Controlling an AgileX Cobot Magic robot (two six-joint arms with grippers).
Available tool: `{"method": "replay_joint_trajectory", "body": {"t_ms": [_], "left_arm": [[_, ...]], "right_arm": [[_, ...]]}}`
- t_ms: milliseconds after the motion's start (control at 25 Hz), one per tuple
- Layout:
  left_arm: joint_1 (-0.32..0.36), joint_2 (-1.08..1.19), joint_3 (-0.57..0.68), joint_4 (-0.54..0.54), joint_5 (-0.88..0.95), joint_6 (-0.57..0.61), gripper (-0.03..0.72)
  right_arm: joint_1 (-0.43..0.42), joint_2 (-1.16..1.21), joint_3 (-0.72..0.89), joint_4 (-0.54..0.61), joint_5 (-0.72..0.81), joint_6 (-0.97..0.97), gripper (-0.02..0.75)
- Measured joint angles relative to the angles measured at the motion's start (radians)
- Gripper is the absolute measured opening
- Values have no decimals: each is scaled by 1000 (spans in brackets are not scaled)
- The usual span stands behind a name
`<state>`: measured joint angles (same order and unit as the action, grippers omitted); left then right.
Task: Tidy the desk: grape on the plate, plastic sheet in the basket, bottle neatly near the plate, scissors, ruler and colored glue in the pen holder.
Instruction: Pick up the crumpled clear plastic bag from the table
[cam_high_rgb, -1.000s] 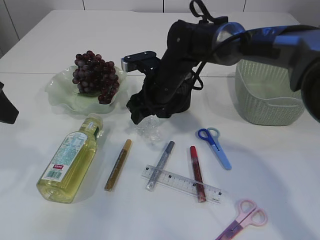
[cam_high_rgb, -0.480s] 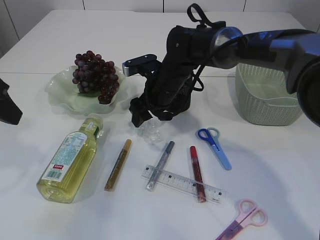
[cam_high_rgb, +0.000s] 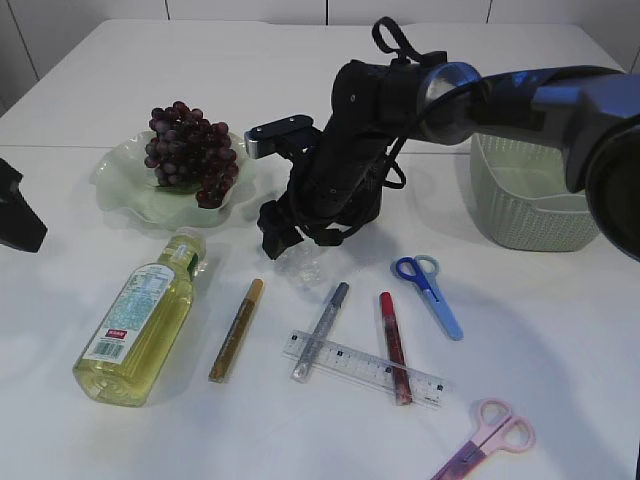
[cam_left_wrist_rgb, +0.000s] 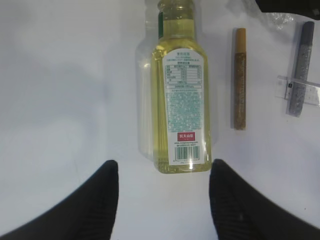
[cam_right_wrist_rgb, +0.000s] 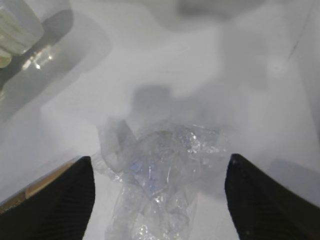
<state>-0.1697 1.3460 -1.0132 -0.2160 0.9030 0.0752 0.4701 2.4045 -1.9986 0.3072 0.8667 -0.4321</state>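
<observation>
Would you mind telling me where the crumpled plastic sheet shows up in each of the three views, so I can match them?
Exterior view: plastic sheet lies centre, on the table just below the right gripper.
Left wrist view: only a corner shows at the top right edge.
Right wrist view: it fills the lower middle, between the open jaws.
Shared landmark: the bottle.

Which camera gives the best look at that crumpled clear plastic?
The right wrist view: the plastic sheet fills the frame between the open right gripper. The exterior view shows it small, beneath the arm; the left wrist view catches only an edge.
</observation>
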Motion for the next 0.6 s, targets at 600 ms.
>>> {"method": "replay_joint_trajectory", "body": {"t_ms": [600], "left_arm": [[0,0,0,0,-2,0,424]], "right_arm": [[0,18,0,0,-16,11,596]]}}
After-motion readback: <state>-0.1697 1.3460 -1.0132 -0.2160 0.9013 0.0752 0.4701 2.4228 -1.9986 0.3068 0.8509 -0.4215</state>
